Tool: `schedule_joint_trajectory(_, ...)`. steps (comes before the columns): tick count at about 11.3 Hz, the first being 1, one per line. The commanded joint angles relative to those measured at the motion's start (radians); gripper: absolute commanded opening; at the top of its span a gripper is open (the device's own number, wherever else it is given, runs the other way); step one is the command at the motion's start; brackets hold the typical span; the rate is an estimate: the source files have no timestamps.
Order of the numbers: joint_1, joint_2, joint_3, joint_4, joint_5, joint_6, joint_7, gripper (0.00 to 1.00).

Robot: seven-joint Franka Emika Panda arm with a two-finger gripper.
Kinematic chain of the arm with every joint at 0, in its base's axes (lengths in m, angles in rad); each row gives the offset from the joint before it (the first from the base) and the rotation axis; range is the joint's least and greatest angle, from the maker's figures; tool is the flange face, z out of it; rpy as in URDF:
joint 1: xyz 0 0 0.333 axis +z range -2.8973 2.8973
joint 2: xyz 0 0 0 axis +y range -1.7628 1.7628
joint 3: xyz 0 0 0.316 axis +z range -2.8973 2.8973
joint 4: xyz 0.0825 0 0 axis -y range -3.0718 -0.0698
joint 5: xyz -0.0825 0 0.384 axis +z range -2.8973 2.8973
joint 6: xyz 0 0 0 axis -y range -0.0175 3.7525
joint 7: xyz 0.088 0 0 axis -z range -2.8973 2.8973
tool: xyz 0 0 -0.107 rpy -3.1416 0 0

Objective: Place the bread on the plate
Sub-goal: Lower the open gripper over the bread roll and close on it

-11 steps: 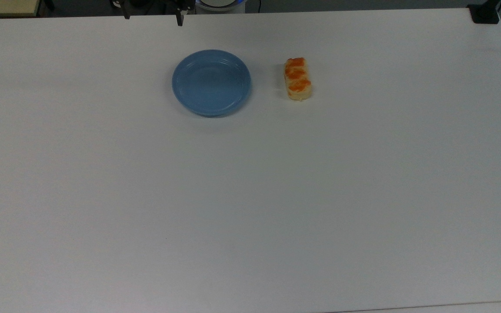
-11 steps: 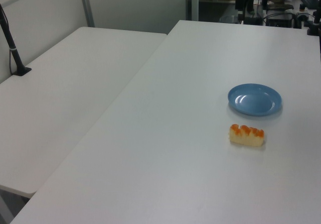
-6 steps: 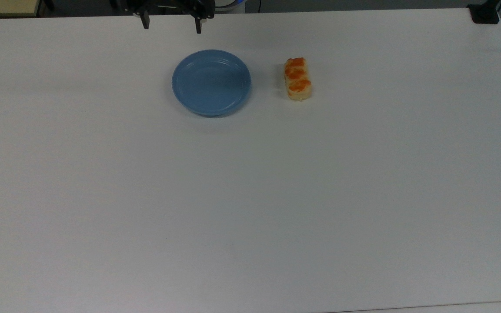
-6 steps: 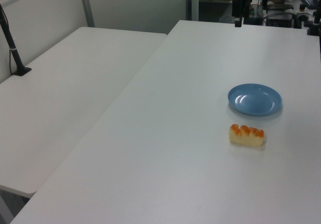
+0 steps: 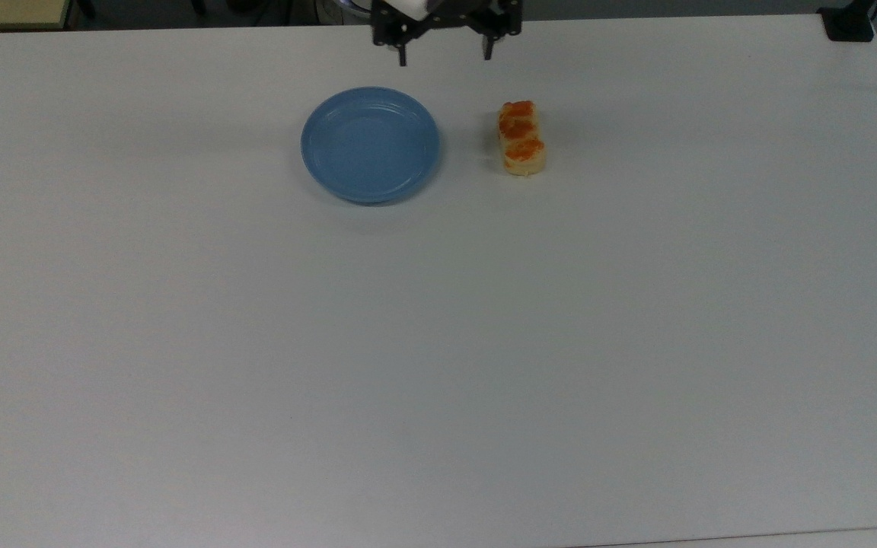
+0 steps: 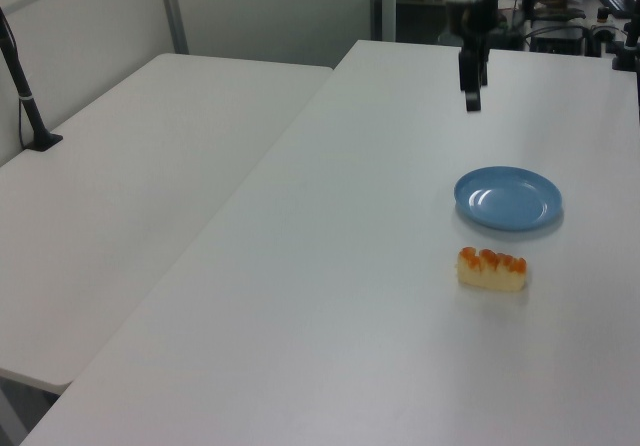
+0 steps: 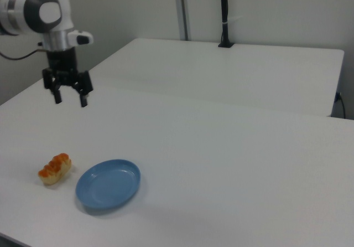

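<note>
The work is at the approach step: the bread [image 5: 521,138] lies untouched on the white table [image 5: 438,342], just beside the plate [image 5: 370,144] on the top view's right and apart from it, and the plate holds nothing. The gripper [image 5: 444,53] hangs in the air near the table's far edge in the top view, roughly between plate and bread and beyond both, with its fingers spread wide and nothing between them; the right view shows the same open stance, the gripper [image 7: 69,97] well above the tabletop and up-frame of the bread [image 7: 55,168]. I judge the next move calls for carrying the gripper over the bread, lining the jaws across its short width, since its long axis runs toward and away from the arm in the top view, then lowering until the fingers straddle it before closing. The bread looks soft, so a gentle squeeze would probably suit. Several things are hard to read: the top view cuts off the arm above the fingers at the frame's upper edge, so its height over the table cannot be told there. In the left view the gripper [image 6: 472,86] appears edge-on as one dark bar, and its spread is not readable from that side.
</note>
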Motion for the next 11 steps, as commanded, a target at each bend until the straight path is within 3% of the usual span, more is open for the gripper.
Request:
schedule_joint_trajectory(1,0.155,-0.019,-0.013,-0.174,0.018,0.154,0.108,1.00)
schedule_joint_trajectory(3,0.200,0.025,-0.009,-0.229,0.016,0.283,0.142,1.00)
schedule_joint_trajectory(5,0.225,0.093,-0.007,-0.243,0.015,0.294,0.151,1.00)
schedule_joint_trajectory(9,0.248,0.125,0.014,-0.350,-0.007,0.382,0.151,1.00)
schedule_joint_trajectory(10,0.248,0.131,0.016,-0.363,-0.010,0.394,0.151,0.91)
schedule_joint_trajectory(11,0.246,0.131,0.025,-0.376,-0.020,0.398,0.151,0.73)
